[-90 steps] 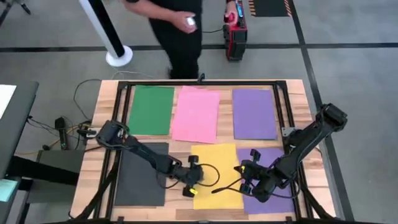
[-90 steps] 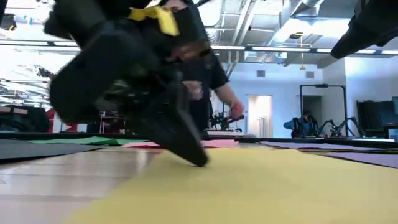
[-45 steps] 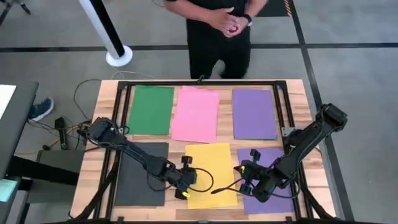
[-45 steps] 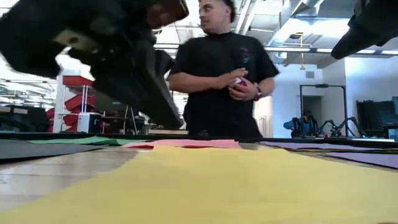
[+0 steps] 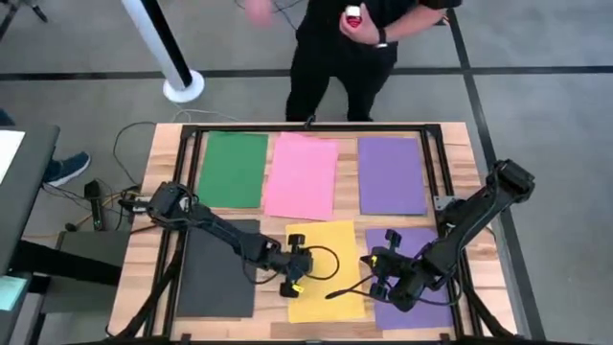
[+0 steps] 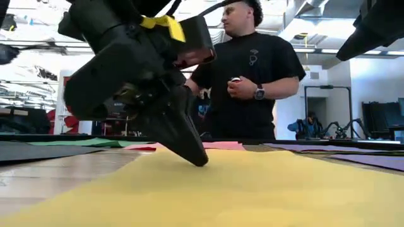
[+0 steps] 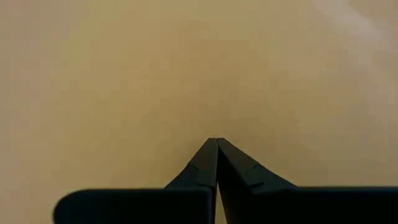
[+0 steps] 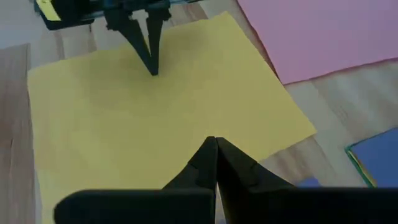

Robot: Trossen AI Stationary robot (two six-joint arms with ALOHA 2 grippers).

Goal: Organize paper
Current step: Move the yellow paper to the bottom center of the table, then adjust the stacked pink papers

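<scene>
**Yellow sheet under a pinched fingertip**

Yellow paper (image 5: pixel 328 271) lies at the near middle of the table, and the left gripper (image 6: pixel 197 159) presses its tip down onto it, fingers pinched together with nothing between them. The right gripper (image 8: pixel 215 144) hovers by that sheet's right edge, fingers likewise closed and empty, above a purple sheet (image 5: pixel 421 278). A dark grey sheet (image 5: pixel 216 267) lies to the left. Green (image 5: pixel 233 169), pink (image 5: pixel 302 176) and another purple sheet (image 5: pixel 392 174) line the far side. A person (image 6: pixel 255 82) stands behind the table (image 5: pixel 163 153).
</scene>
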